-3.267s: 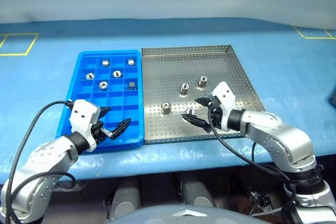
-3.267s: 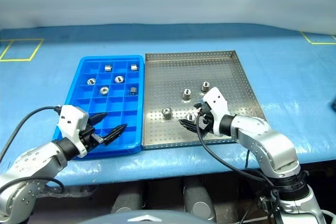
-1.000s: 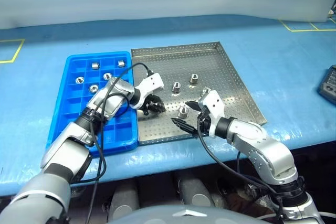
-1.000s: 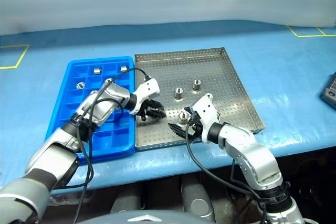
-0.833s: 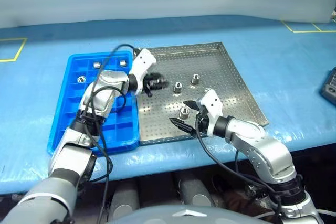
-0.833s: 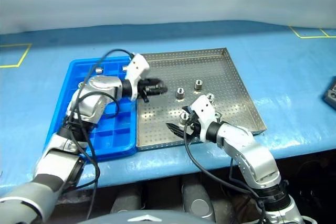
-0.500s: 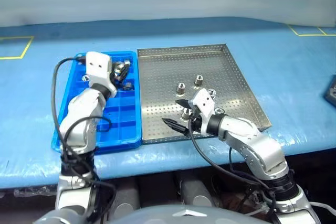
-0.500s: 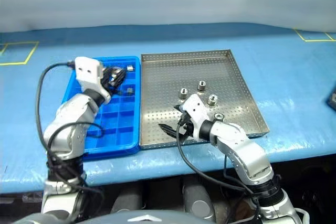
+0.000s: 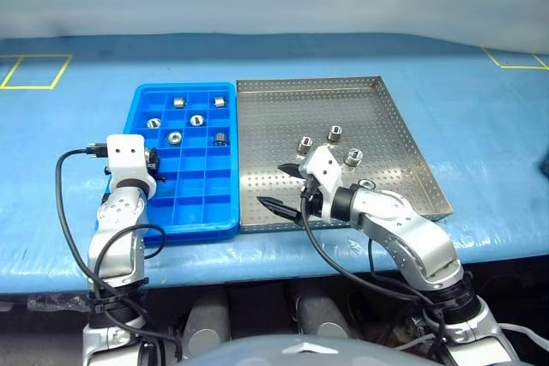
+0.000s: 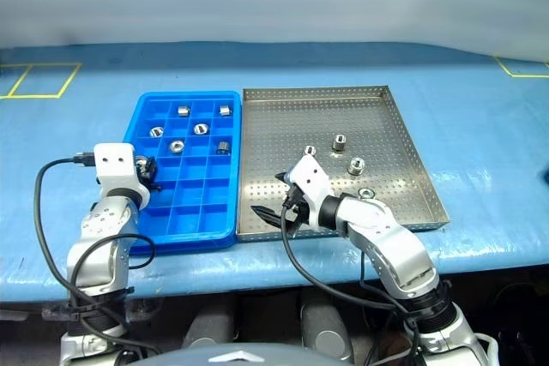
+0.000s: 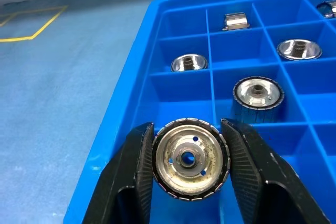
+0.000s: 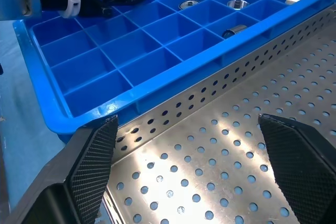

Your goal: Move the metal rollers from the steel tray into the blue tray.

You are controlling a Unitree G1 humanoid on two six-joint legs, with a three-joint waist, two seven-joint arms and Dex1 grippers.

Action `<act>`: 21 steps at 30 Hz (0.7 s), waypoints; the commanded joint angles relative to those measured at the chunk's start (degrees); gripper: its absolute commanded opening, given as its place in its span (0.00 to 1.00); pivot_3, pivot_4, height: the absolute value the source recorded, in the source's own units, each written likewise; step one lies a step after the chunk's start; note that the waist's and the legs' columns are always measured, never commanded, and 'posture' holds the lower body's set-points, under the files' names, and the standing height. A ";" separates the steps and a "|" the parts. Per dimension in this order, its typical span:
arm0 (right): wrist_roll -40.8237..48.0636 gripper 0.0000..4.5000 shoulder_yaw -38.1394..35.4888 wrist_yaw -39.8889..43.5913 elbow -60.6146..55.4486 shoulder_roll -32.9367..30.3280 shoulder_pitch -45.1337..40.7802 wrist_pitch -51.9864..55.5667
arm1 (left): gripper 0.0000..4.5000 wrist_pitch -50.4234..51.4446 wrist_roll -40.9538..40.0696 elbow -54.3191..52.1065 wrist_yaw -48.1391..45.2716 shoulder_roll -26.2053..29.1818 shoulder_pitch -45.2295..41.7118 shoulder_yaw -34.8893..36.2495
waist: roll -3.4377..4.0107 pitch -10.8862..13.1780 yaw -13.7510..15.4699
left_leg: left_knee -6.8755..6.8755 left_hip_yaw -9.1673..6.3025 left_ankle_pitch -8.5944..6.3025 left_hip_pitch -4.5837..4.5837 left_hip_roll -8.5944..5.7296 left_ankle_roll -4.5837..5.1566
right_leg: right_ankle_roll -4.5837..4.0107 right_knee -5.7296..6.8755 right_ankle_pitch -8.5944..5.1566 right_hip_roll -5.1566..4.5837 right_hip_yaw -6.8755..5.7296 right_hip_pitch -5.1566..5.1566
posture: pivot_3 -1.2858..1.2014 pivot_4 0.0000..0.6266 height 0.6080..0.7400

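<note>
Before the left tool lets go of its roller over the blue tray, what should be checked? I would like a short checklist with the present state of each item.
1. Left tool is shut on a metal roller: ok, the roller sits squarely between both fingers.
2. Roller is above the blue tray: ok, near its left edge.
3. Compartment under the roller is free: cannot tell, the roller and the fingers hide its floor.
4. Filled compartments are avoided: ok, the six placed rollers lie in cells farther back.
5. Right tool is clear of the drop: ok, open over the steel tray.
6. Rollers still to move: ok, five on the steel tray.
</note>
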 commanded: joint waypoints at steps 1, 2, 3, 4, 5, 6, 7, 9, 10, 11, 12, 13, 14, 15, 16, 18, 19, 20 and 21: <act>0.09 1.00 -0.68 -0.15 -2.01 0.22 -0.23 -0.74 | 0.38 0.71 1.07 0.96 2.14 0.12 -1.10 1.25 | 0.00 0.00 -0.27 | 0.00 0.00 0.00 0.00 0.00 0.00 | 0.00 0.00 0.00 0.00 0.00 0.00 | 0.52 0.24 1.00; 0.10 1.00 -0.84 -0.30 -2.16 0.19 -0.09 -0.65 | 0.38 0.89 0.77 1.13 2.43 -0.03 -1.33 1.54 | 0.00 0.00 -0.37 | 0.00 0.00 0.00 0.02 0.00 0.00 | 0.00 0.00 0.00 -0.01 0.00 0.03 | 0.52 0.24 1.00; 0.14 1.00 -0.98 -0.44 -2.31 0.18 0.05 -0.56 | 0.38 0.91 0.38 1.08 2.52 -0.15 -1.60 1.74 | 0.00 0.00 -0.45 | 0.00 0.00 0.00 0.04 0.00 0.00 | 0.00 0.00 0.00 -0.01 0.00 0.04 | 0.52 0.24 1.00; 0.19 1.00 -1.08 -0.54 -2.44 0.13 0.16 -0.49 | 0.46 0.67 -0.16 0.83 2.27 -0.24 -1.91 1.79 | 0.00 0.00 -0.59 | 0.00 0.00 0.00 0.04 0.00 0.00 | 0.00 0.00 0.00 -0.01 0.00 0.05 | 0.51 0.24 1.00; 0.22 1.00 -1.16 -0.64 -2.60 0.09 0.28 -0.43 | 0.54 0.33 -0.87 0.35 1.93 -0.47 -2.23 1.82 | 0.00 0.00 -0.70 | 0.00 0.01 0.00 0.04 0.00 0.00 | 0.00 0.00 0.00 -0.01 0.00 0.05 | 0.51 0.24 1.00; 0.27 1.00 -1.23 -0.73 -2.75 0.05 0.39 -0.37 | 0.59 -0.28 -1.57 -0.32 1.34 -0.65 -2.60 1.67 | 0.00 0.00 -0.71 | 0.00 0.01 0.00 0.04 0.00 0.00 | 0.00 -0.01 0.00 -0.01 0.00 0.04 | 0.51 0.24 1.00; 0.31 1.00 -1.36 -0.85 -2.95 0.00 0.54 -0.30 | 0.66 -1.79 -2.57 -1.38 -0.31 -0.50 -3.17 0.94 | 0.00 0.00 -0.73 | 0.00 0.00 0.00 0.03 0.00 0.00 | 0.00 -0.01 0.00 -0.01 0.00 0.04 | 0.51 0.24 1.00; 0.44 1.00 -1.78 -1.08 -3.36 -0.16 0.84 -0.12 | 0.81 -4.55 -5.04 -3.71 -4.22 -0.09 -4.81 -0.49 | -0.01 0.01 -0.68 | -0.01 0.00 0.00 0.01 0.00 0.00 | 0.00 -0.01 0.00 -0.01 0.00 0.01 | 0.51 0.24 1.00; 0.54 1.00 -2.06 -1.18 -3.57 -0.28 1.00 -0.03 | 0.89 -5.41 -6.47 -4.64 -6.08 0.07 -5.86 -0.95 | -0.02 0.01 -0.58 | -0.01 -0.01 0.00 -0.01 0.00 0.00 | 0.00 -0.01 0.00 -0.01 -0.01 0.01 | 0.51 0.24 1.00; 0.65 1.00 -2.40 -1.24 -3.78 -0.47 1.14 0.10 | 0.96 -5.96 -7.65 -5.36 -7.83 0.43 -7.12 -1.47 | -0.02 0.01 -0.55 | 0.00 -0.02 0.00 -0.03 -0.01 0.00 | 0.00 -0.03 0.00 -0.01 -0.02 0.01 | 0.51 0.24 1.00; 0.73 1.00 -2.74 -1.28 -4.00 -0.71 1.32 0.20 | 0.98 -6.05 -8.52 -5.94 -9.32 0.90 -8.30 -2.14 | -0.02 0.01 -0.57 | 0.00 -0.02 0.00 -0.05 -0.01 -0.01 | 0.00 -0.03 0.00 -0.02 -0.02 0.00 | 0.51 0.24 1.00; 0.78 1.00 -3.02 -1.31 -4.17 -0.92 1.47 0.29 | 0.98 -6.04 -9.21 -6.24 -10.61 1.34 -9.20 -2.69 | -0.02 0.01 -0.58 | 0.00 -0.01 0.00 -0.05 -0.03 -0.01 | 0.01 -0.05 0.00 -0.04 -0.01 0.01 | 0.51 0.24 1.00; 0.85 1.00 -3.50 -1.30 -4.40 -1.31 1.77 0.37 | 0.98 -5.67 -10.70 -6.45 -12.99 2.02 -10.53 -3.61 | -0.02 0.01 -0.66 | 0.00 -0.01 0.00 -0.06 -0.03 -0.01 | 0.01 -0.06 0.00 -0.04 -0.01 0.01 | 0.51 0.24 1.00; 0.93 1.00 -3.99 -1.27 -4.59 -1.73 2.09 0.43 | 0.98 -5.14 -12.30 -6.47 -15.59 2.72 -11.75 -4.55 | -0.01 0.01 -0.72 | 0.00 0.00 0.00 -0.05 -0.04 0.00 | 0.01 -0.07 0.00 -0.04 0.00 0.01 | 0.51 0.24 1.00; 0.91 1.00 -4.44 -1.25 -4.69 -2.17 2.38 0.47 | 0.98 -4.60 -13.94 -6.23 -18.28 3.47 -12.95 -5.54 | -0.01 0.01 -0.78 | 0.00 0.00 0.00 -0.05 -0.04 0.00 | 0.01 -0.07 0.00 -0.04 0.01 0.02 | 0.50 0.24 1.00; 0.82 1.00 -5.57 -1.33 -4.74 -3.08 3.07 0.50 | 0.98 -4.01 -16.92 -4.50 -23.33 4.62 -15.45 -7.35 | -0.01 0.01 -0.94 | -0.02 0.00 0.00 -0.05 -0.03 0.00 | 0.00 -0.06 0.00 -0.03 0.00 0.00 | 0.50 0.24 1.00; 0.81 1.00 -6.16 -1.40 -4.75 -3.56 3.48 0.51 | 0.98 -3.07 -18.24 -3.17 -25.19 4.88 -16.83 -8.18 | -0.01 0.01 -1.11 | -0.03 0.00 0.00 -0.05 -0.03 0.00 | 0.00 -0.07 0.00 -0.03 0.00 -0.01 | 0.50 0.24 1.00; 0.66 1.00 -6.73 -1.45 -4.78 -4.20 4.07 0.50 | 0.98 -1.85 -19.41 -1.55 -27.41 5.19 -18.28 -9.40 | -0.01 0.01 -1.20 | -0.02 -0.01 0.00 -0.05 -0.03 0.00 | 0.00 -0.06 -0.01 -0.02 0.00 -0.01 | 0.50 0.24 1.00; 0.35 1.00 -7.12 -1.53 -4.83 -4.82 4.64 0.50 | 0.98 -1.00 -20.10 0.02 -29.59 5.65 -19.46 -10.89 | -0.01 0.01 -1.31 | -0.02 -0.01 0.00 -0.05 -0.03 0.00 | 0.00 -0.06 -0.01 -0.01 0.00 -0.01 | 0.49 0.24 1.00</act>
